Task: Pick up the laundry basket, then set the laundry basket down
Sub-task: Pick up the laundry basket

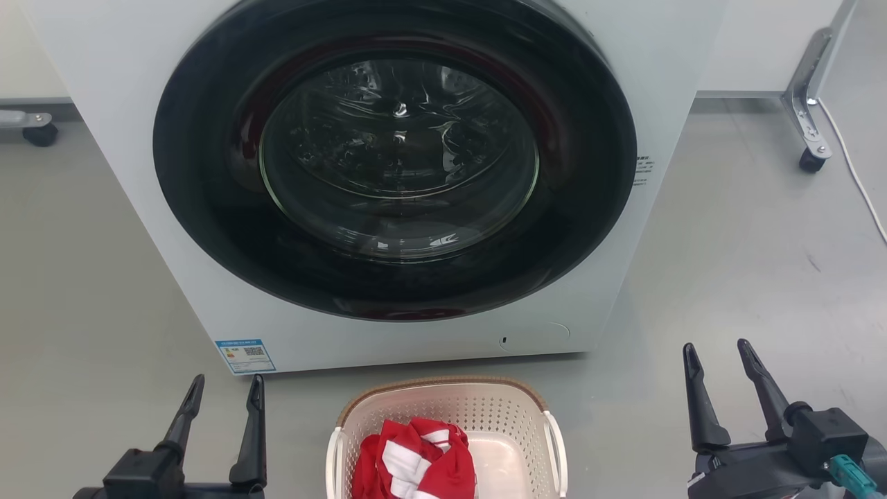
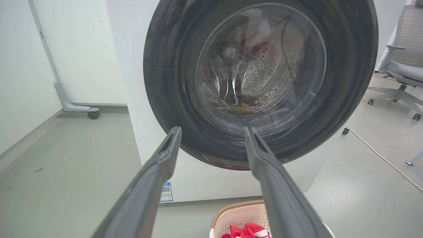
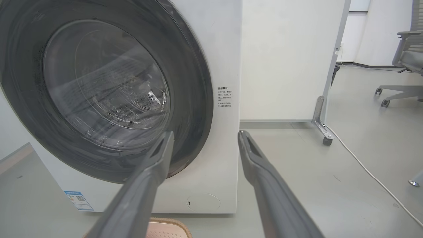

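Head view: laundry basket [image 1: 485,410] between left tool [image 1: 227,379], right tool [image 1: 715,344].

A white washing machine [image 1: 568,305] stands on a smooth, pale grey floor [image 1: 727,277]. Its big round dark door [image 1: 395,159] is shut, and the glass in the middle catches bright reflections. A blue label [image 1: 244,355] sits at the lower left corner of its front, and a few lines of small dark print [image 3: 224,96] run near the right edge. Behind the machine are white partition panels [image 3: 284,59] on metal feet with black caster wheels, one to the right [image 1: 812,161] and one to the left [image 1: 39,133]. A white cable [image 1: 856,173] trails across the floor on the right. Further right stands a grey office chair [image 2: 404,62] on a star base. The light is even and soft
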Available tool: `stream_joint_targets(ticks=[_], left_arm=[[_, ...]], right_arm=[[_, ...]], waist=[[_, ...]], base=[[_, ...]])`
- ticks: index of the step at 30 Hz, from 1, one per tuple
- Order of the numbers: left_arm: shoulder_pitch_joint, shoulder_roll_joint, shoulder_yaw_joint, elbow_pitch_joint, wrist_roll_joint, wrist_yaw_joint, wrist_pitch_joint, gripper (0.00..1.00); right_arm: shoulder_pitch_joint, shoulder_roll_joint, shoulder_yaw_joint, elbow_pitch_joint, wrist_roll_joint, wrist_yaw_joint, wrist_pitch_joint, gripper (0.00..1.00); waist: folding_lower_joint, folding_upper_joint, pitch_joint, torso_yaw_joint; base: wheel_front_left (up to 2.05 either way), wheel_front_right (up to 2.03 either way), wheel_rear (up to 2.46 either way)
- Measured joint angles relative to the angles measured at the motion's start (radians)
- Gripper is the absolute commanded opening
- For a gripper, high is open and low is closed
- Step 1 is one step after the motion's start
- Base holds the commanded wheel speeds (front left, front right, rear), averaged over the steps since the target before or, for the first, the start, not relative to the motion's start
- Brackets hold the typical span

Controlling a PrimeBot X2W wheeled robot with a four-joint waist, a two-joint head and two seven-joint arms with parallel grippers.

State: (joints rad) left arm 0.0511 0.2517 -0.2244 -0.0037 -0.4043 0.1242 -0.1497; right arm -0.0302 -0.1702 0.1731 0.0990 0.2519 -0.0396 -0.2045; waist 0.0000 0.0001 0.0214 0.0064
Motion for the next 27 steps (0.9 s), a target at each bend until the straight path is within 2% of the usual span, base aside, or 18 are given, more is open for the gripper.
stream_joint_targets(ticks=[10,17,27], left_arm=[[-0.008,-0.001,0.01,-0.047,0.021,0.0,0.017,1.0],[-0.081,-0.002,0.007,-0.051,0.021,-0.001,0.043,1.0],[-0.19,-0.009,-0.026,0.016,0.015,-0.039,0.095,1.0]], right_arm=[[-0.007,-0.01,-0.006,-0.05,0.0,0.0,0.012,1.0],[-0.069,-0.015,-0.01,-0.058,0.004,0.0,0.037,1.0],[-0.173,-0.018,0.015,-0.014,0.002,0.021,0.073,1.0]], waist=[[0.0001,0.0,0.059,0.001],[0.0001,0.0,0.138,0.001],[0.0002,0.0001,0.277,0.001]], base=[[0.0,0.0,0.0],[0.0,0.0,0.0],[0.0,0.0,0.0]])
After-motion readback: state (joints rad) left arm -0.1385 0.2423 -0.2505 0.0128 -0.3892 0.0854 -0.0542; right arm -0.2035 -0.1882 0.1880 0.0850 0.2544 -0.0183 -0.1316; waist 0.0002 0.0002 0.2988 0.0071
